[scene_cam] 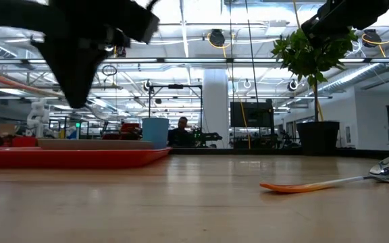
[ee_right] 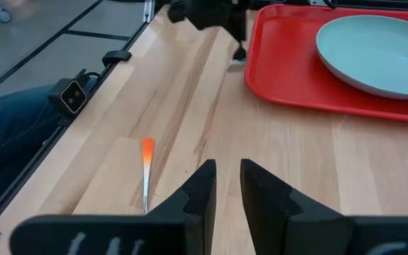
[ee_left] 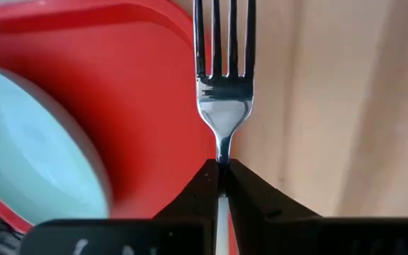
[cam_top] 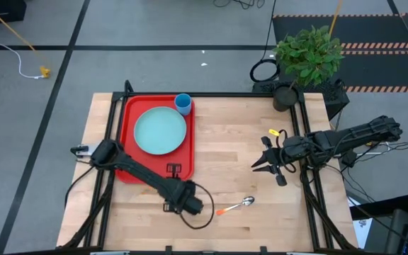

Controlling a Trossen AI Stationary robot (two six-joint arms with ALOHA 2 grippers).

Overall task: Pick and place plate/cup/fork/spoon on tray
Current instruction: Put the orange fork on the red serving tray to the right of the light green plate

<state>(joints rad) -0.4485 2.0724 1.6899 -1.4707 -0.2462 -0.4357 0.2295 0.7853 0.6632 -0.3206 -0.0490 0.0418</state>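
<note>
The red tray (cam_top: 129, 134) lies at the table's left with the teal plate (cam_top: 160, 130) on it. The blue cup (cam_top: 183, 104) stands at the tray's far right corner. My left gripper (cam_top: 174, 170) is over the tray's near right corner, shut on the fork (ee_left: 224, 85), whose orange handle is hidden. The spoon (cam_top: 236, 206) lies on the bare wood near the front edge; it also shows in the low view (scene_cam: 336, 182). My right gripper (cam_top: 268, 164) hovers at the table's right, open by a narrow gap (ee_right: 229, 185) and empty. My left gripper pinches the fork's thin metal neck (ee_left: 222, 157), just behind the tines, between its two fingers. The fingers lie across the fork and the tines (ee_left: 224, 39) stick out past the fingertips. In the right wrist view the fork's tip (ee_right: 239, 49) points down by the tray's rim.
A potted plant (cam_top: 307, 57) stands at the table's far right corner. Bare wood lies between the tray and my right gripper. Black frame rails run along the table's edges. A person's blue-clad leg (ee_right: 20, 134) shows beside the table.
</note>
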